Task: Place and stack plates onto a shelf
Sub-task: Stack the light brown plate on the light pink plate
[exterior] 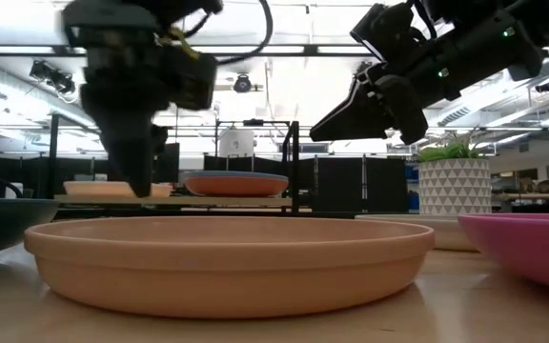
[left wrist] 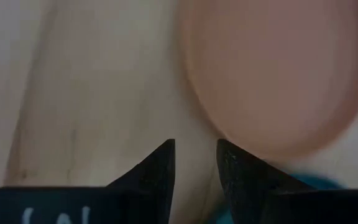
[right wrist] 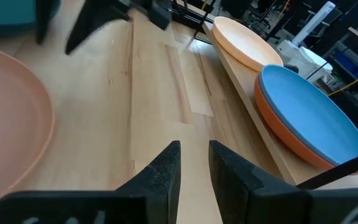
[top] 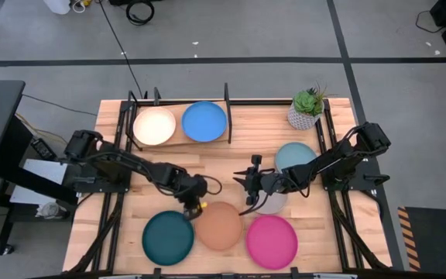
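Near the tabletop's front edge, left gripper (top: 195, 205) hangs slightly spread at the tan plate (top: 219, 225)'s rim; I'd straddle that rim squarely before pinching. Right gripper (top: 248, 180) waits mid-table, barely parted, empty.

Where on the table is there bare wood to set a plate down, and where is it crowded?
Bare wood lies mid-table between the shelf and the front row, and along the left edge beside the teal plate. The front is crowded: teal, tan plate and magenta plate sit close together. The right side holds the plant and a pale blue plate.
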Tool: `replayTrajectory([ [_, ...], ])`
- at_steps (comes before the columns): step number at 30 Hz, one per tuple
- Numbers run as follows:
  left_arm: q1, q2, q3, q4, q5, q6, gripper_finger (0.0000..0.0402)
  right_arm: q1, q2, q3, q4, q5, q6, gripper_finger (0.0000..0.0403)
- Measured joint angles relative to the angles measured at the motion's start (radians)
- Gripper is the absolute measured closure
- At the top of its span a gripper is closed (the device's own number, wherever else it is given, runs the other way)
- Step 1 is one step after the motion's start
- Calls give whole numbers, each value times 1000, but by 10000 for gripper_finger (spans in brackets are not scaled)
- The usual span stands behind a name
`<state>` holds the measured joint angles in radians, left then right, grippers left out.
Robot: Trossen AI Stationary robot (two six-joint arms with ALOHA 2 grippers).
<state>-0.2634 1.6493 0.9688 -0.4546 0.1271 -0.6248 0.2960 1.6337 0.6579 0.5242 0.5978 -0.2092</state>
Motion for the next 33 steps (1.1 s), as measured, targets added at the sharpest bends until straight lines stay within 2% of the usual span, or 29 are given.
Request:
replayTrajectory([
  [7, 21, 69, 0, 60, -14, -121, 276, 0, 0, 0, -8, 0, -2, 314],
  [24, 10, 88, 0, 142, -12, -176, 276, 1, 0, 0, -3, 0, -3, 314],
  [33, -23, 88, 0, 144, -80, -175, 276, 1, 0, 0, -2, 0, -3, 314],
])
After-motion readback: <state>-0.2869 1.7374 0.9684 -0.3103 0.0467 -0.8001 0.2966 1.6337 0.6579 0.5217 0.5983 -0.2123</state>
